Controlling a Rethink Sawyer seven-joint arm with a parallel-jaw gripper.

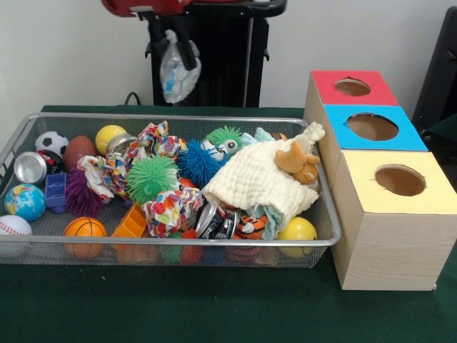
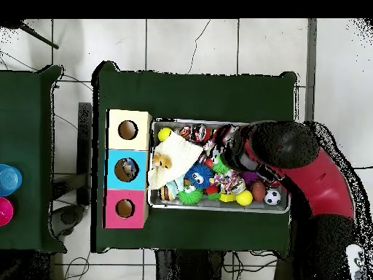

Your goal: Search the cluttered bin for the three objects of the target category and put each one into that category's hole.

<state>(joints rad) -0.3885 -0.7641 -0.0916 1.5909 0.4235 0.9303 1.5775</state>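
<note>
My gripper (image 1: 177, 58) hangs high above the back rim of the wire mesh bin (image 1: 143, 243), shut on a crinkly see-through plastic bottle (image 1: 178, 75) that dangles from it. In the overhead view the red arm (image 2: 313, 175) covers the right part of the bin (image 2: 218, 207) and hides the gripper and bottle. The blue-topped hole (image 1: 372, 126) is the middle one on the wooden box to the right of the bin; it also shows in the overhead view (image 2: 127, 169). I see no other clear bottle among the clutter.
The bin holds balls, spiky toys, patterned cloths, a cream cloth (image 1: 257, 179) with a plush toy on it, and silver cans (image 1: 30, 168). The red-topped hole (image 1: 352, 87) and yellow-topped hole (image 1: 400, 180) flank the blue one.
</note>
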